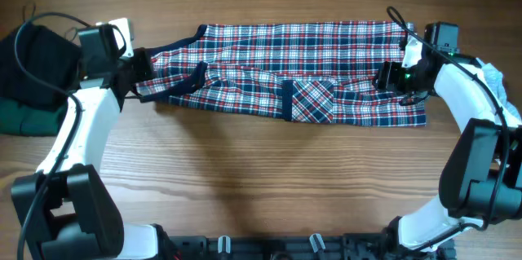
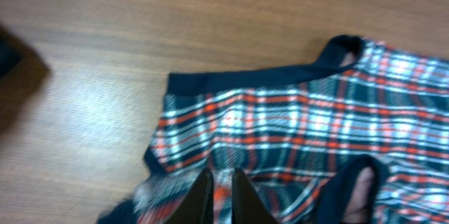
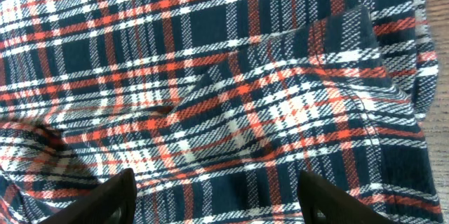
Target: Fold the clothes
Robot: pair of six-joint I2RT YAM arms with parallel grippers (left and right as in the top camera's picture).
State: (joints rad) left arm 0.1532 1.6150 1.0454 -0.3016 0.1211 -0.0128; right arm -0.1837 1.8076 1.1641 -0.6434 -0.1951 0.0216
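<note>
"Overhead view first: where is the plaid shirt?"

"It is spread in a long band on the wooden worktop, toward twelve o'clock of the frame, running from nine to three. Navy trim marks its nine o'clock end. A pocket patch with diagonal checks sits on its six o'clock edge."

"And the arms?"

"The left fingers meet the shirt's nine o'clock end, and the right fingers are over its three o'clock end. A dark bundle of cloth lies at nine o'clock of the worktop, apart from the shirt."

"Left wrist view?"

"The left fingers come in at six o'clock, almost together, with a pinch of plaid in the thin slit between them. The plaid shirt fills the frame from three to six o'clock. Its navy trim runs along the twelve o'clock side, with bare worktop beyond, toward ten o'clock."

"Do they have hold of it?"

"The cloth bunches around the tips, so they grip it."

"Right wrist view?"

"The right fingers stand wide apart, one tip at seven o'clock and the other at five. The plaid shirt fills nearly the whole frame beneath them. It is rumpled into soft ridges, with a darker flap at one o'clock. These fingers hold nothing, and the cloth lies loose under the gap."
</note>
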